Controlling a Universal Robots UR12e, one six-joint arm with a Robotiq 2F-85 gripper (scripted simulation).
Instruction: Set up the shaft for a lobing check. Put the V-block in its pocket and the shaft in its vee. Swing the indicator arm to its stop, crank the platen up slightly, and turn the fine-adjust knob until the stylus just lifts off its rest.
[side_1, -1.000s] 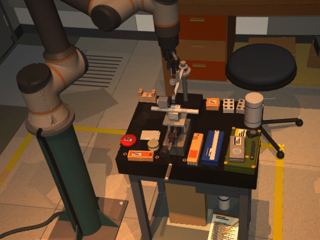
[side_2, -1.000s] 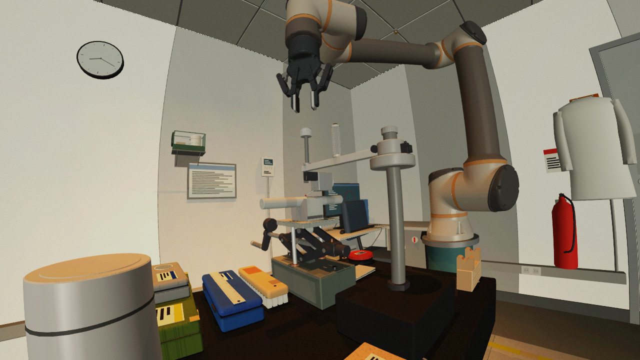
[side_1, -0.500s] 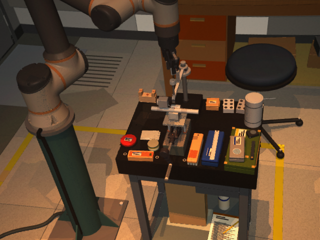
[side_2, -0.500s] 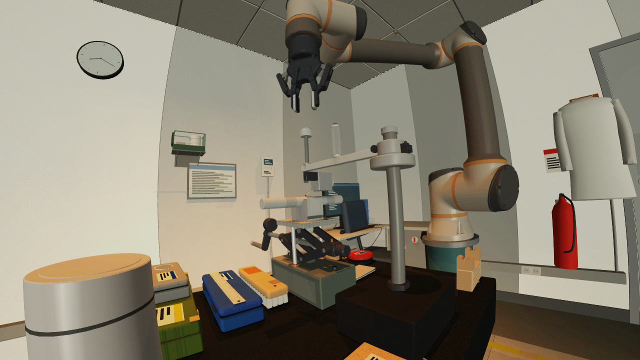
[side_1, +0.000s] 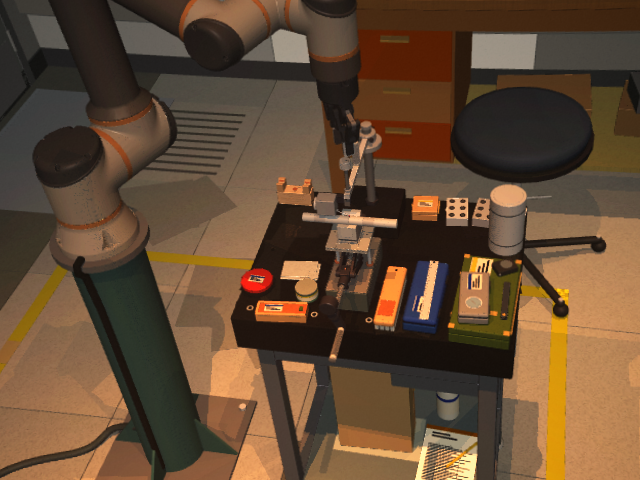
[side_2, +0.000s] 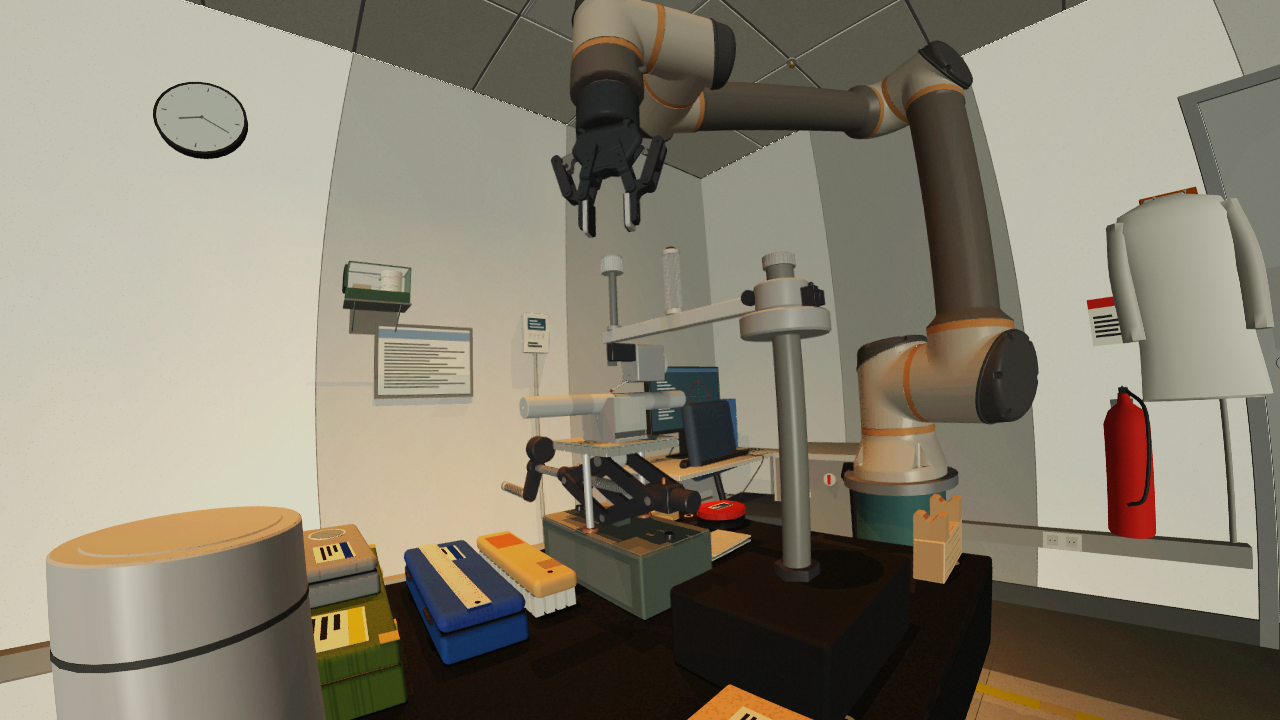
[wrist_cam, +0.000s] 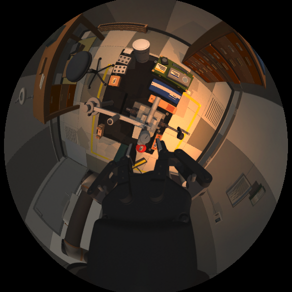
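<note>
The pale shaft (side_1: 349, 221) lies across the grey V-block (side_1: 347, 233) on the raised platen of the scissor jack (side_2: 618, 488). The indicator arm (side_2: 680, 320) reaches from its post (side_2: 791, 430) out over the shaft. The fine-adjust knob (side_2: 612, 265) stands upright at the arm's far end. The indicator head (side_1: 326, 204) sits just above the shaft. The jack's crank handle (side_1: 336, 343) sticks out past the table's front edge. My gripper (side_2: 610, 213) hangs well above the knob. It is open and holds nothing.
The post's knurled cap (side_2: 779, 262) rises to the right of the knob and below my fingers. Beside the jack lie an orange brush (side_1: 390, 296), a blue case (side_1: 426, 296), a green tray (side_1: 486, 301) and a grey canister (side_1: 507, 220). A wooden block (side_1: 295, 191) sits at the table's back corner.
</note>
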